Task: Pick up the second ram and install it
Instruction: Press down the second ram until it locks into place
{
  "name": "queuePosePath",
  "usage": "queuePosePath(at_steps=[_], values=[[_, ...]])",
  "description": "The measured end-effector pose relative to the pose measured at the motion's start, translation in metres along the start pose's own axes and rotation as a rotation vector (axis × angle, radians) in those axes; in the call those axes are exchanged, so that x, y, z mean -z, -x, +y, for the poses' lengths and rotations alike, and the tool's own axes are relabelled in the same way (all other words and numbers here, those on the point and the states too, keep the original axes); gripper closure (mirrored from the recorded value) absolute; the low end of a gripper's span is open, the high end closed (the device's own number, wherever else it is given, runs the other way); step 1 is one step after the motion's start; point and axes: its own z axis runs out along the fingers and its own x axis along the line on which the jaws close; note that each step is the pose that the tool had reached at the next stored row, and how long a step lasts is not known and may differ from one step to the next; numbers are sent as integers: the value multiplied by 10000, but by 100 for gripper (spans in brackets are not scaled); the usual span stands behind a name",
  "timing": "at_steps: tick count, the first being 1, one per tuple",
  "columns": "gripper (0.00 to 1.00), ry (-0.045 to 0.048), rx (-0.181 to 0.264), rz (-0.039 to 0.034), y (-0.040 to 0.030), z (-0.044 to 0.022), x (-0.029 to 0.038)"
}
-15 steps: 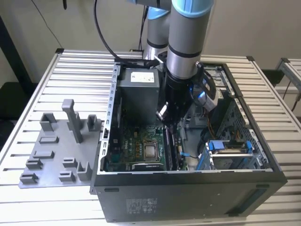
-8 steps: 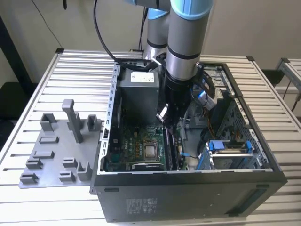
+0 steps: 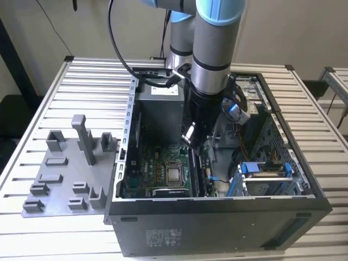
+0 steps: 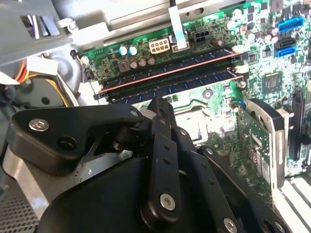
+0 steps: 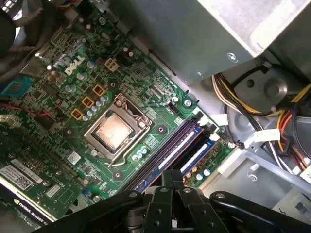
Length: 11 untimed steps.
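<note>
Gripper (image 5: 171,178) hangs inside the open computer case (image 3: 217,215), fingers closed together and empty, just above seated ram (image 4: 167,73), seemingly pressing it home.

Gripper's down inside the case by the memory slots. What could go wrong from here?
1. The gripper hangs right at the memory slots; a push that is off line could strain a slot or the board.
2. The uncovered processor lies close beside those slots, so a slip sideways might strike it.
3. A loose cable bundle runs near the slot ends; the arm could snag it in this tight case.
</note>
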Motion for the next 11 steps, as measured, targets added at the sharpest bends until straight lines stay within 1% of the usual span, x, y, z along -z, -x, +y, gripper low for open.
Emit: queuePosePath(at_steps=[8,11], values=[[89,25,692,-14,-14,12,-55],[89,40,1120,-25,-19,17,-76]])
